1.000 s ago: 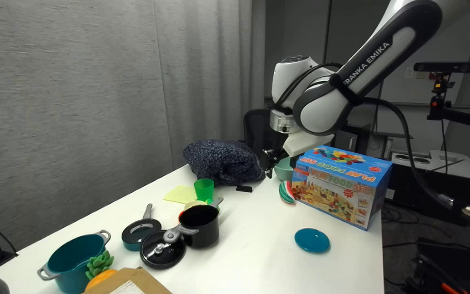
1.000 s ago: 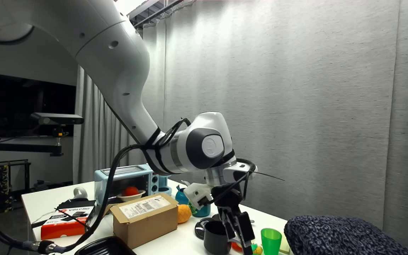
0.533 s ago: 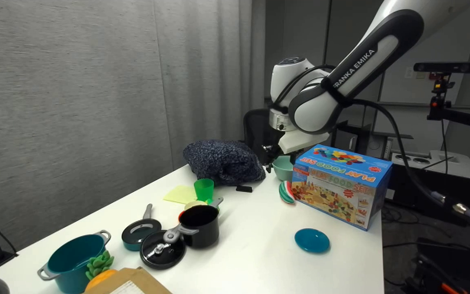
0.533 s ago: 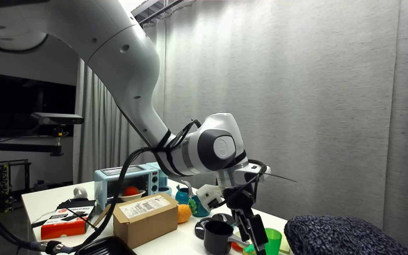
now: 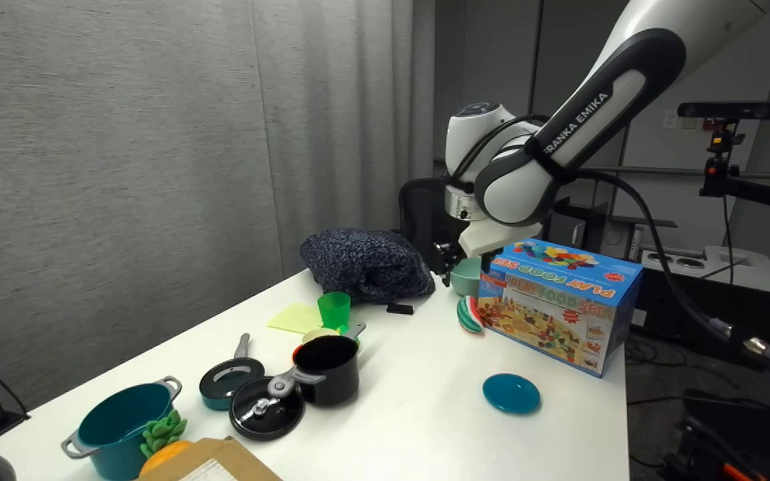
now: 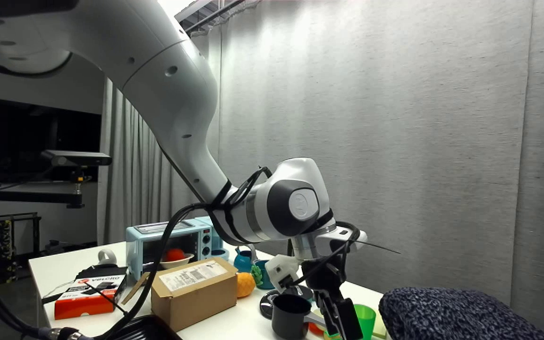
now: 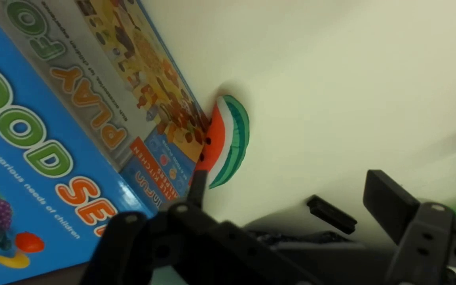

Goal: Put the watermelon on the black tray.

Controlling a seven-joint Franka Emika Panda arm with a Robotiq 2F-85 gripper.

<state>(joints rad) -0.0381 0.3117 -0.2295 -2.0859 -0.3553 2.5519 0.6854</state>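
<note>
The watermelon (image 5: 470,314) is a toy slice with red flesh, white band and green striped rind. It lies on the white table against the colourful play food box. In the wrist view the watermelon (image 7: 232,138) is left of centre. My gripper (image 5: 466,274) is open and empty, above the table near the box and behind the watermelon. In the wrist view the gripper (image 7: 286,178) has its fingers wide apart, and the left fingertip overlaps the slice's lower end. The black tray (image 6: 151,326) is at the bottom edge of an exterior view, partly cut off and behind a cable.
The play food box (image 5: 552,307) stands close beside the gripper. A pale green bowl (image 5: 466,284) is behind it. A dark sweater (image 5: 365,264), a black block (image 5: 400,308), a green cup (image 5: 334,309), a black pot (image 5: 327,371) and a teal disc (image 5: 511,393) are around. A cardboard box (image 6: 194,293) adjoins the tray.
In an exterior view my arm has swung to the right and come a little lower. The gripper stays open. The watermelon, box and tray have not moved.
</note>
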